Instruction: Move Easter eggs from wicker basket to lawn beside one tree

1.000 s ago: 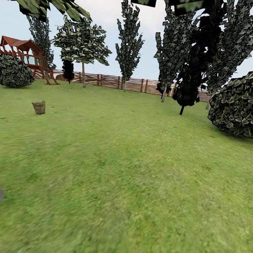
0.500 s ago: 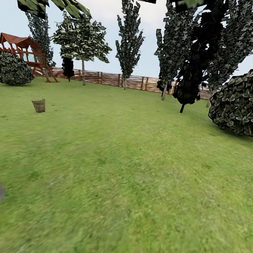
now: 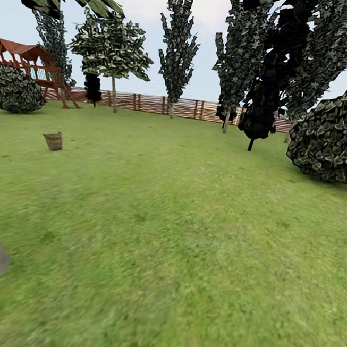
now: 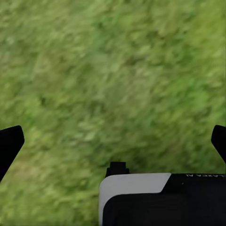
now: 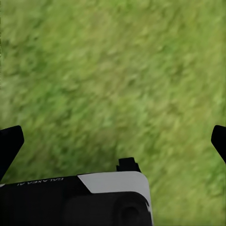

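Both grippers, left gripper (image 4: 113, 141) and right gripper (image 5: 113, 141), hung with fingers spread wide and empty over bare lawn (image 3: 188, 239). The wicker basket (image 3: 53, 140) stood well apart at the head view's middle left, eggs not discernible. Driving should aim left toward it, stopping short with the rim centred, arms kept clear.

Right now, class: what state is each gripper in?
Left gripper: open, holding nothing, over the lawn.
Right gripper: open, holding nothing, also over grass.
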